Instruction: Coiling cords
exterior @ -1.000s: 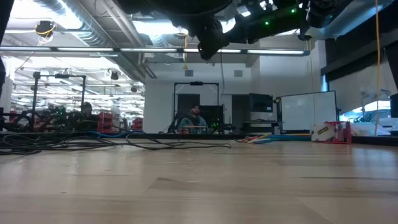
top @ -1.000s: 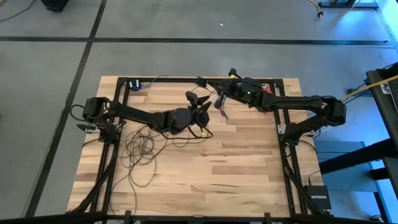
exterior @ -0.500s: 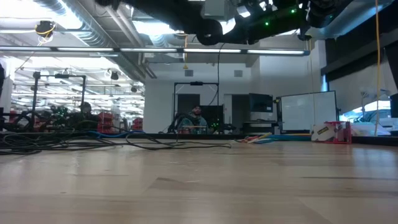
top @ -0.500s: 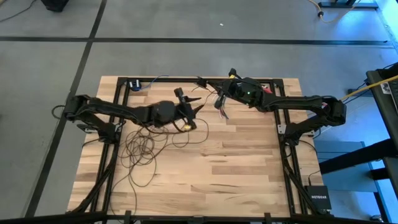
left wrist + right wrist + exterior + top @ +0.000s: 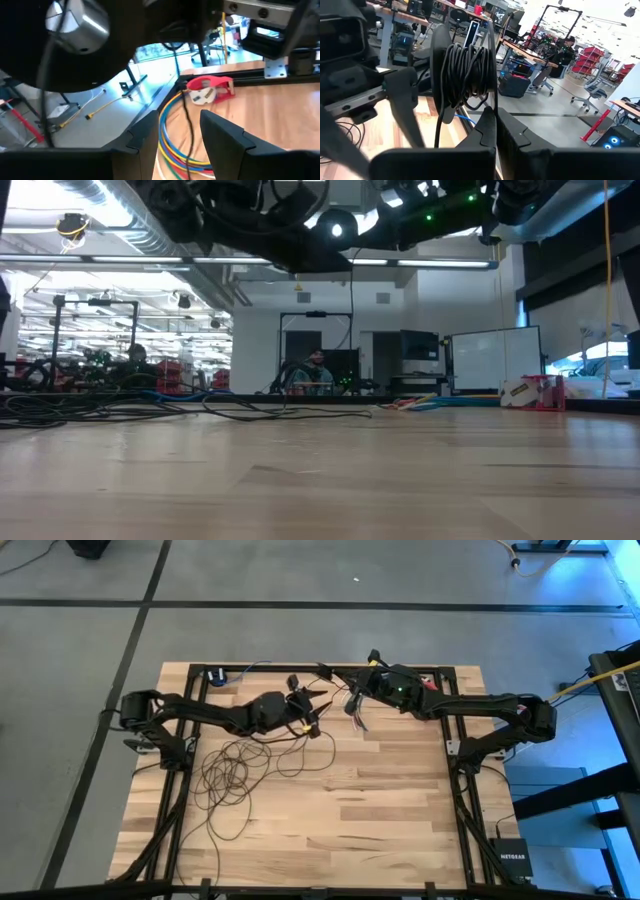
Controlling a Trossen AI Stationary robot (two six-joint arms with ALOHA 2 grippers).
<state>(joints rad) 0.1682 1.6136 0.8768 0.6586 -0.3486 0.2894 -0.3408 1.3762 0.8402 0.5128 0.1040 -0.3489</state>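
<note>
Many thin dark looped cords [image 5: 226, 772] | left jaws parted | right jaws clenched

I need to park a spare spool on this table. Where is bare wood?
Bare wood fills the table's near right half, below the right tool. Crowded: loose cords sprawl over the left side, and the left tool and right tool meet at the far middle.

The left gripper [image 5: 303, 708] has swung across the table toward the right gripper [image 5: 352, 692].
</note>
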